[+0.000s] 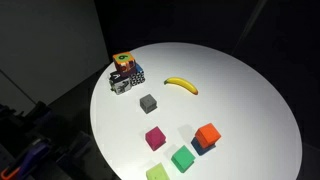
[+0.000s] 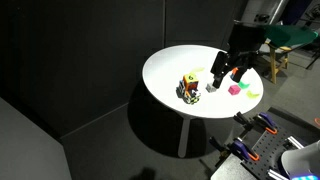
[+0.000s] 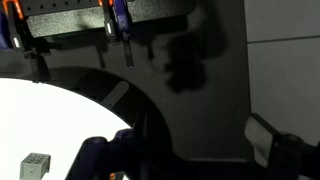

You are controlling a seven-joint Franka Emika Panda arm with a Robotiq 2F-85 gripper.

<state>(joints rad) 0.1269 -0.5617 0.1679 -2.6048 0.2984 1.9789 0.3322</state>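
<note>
My gripper (image 2: 228, 76) hangs above the round white table (image 2: 170, 62), near its far side, and holds nothing. In the wrist view its fingers (image 3: 195, 150) stand wide apart, with only dark floor and the table's edge (image 3: 60, 110) between them. A small grey cube (image 3: 35, 165) lies on the table at the lower left of the wrist view and also shows in an exterior view (image 1: 148, 102). The gripper is out of frame in that exterior view.
On the table are a banana (image 1: 181, 85), a multicoloured stack of objects (image 1: 125, 73) (image 2: 188, 88), a magenta cube (image 1: 155, 137), a green cube (image 1: 183, 158), an orange cube (image 1: 207, 134) and a lime cube (image 1: 158, 173). Clamps (image 3: 115, 20) hang on a far rail.
</note>
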